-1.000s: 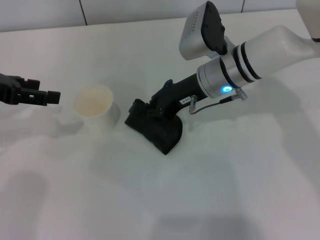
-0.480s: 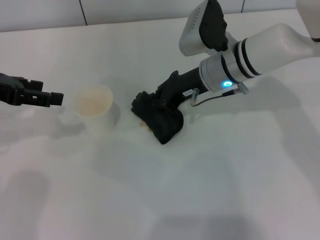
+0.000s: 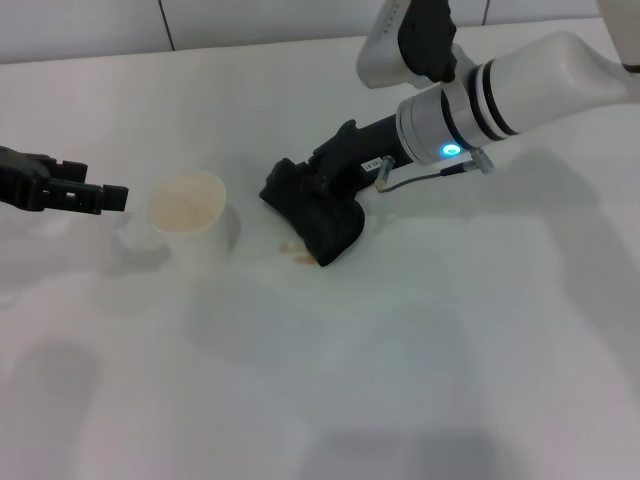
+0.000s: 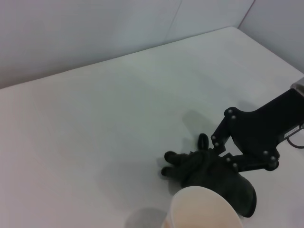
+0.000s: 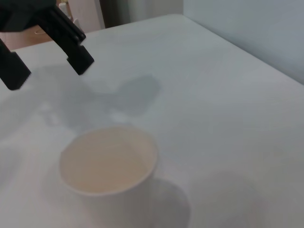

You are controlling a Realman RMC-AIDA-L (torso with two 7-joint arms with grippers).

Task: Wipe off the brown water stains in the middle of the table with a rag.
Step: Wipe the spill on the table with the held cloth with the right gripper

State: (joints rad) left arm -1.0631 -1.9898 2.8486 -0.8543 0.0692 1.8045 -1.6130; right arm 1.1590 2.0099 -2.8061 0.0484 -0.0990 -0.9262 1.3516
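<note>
The black rag (image 3: 318, 218) lies bunched on the white table (image 3: 450, 350) at the middle. My right gripper (image 3: 300, 198) is shut on the rag and presses it down on the table. A small brown water stain (image 3: 297, 254) shows on the table just in front of the rag's near edge. The left wrist view shows the rag (image 4: 216, 179) under the right gripper (image 4: 223, 154). My left gripper (image 3: 103, 197) hovers open and empty at the far left, beside the cup. It also shows in the right wrist view (image 5: 45, 61).
A white paper cup (image 3: 188, 208) stands upright left of the rag, close to the stain. It also shows in the left wrist view (image 4: 202, 211) and in the right wrist view (image 5: 108, 164). A wall runs along the table's far edge.
My right gripper has dragged the rag away from me, toward the far side of the table. The brown stain, covered before, now shows at the rag's near edge. The left arm has barely moved.
</note>
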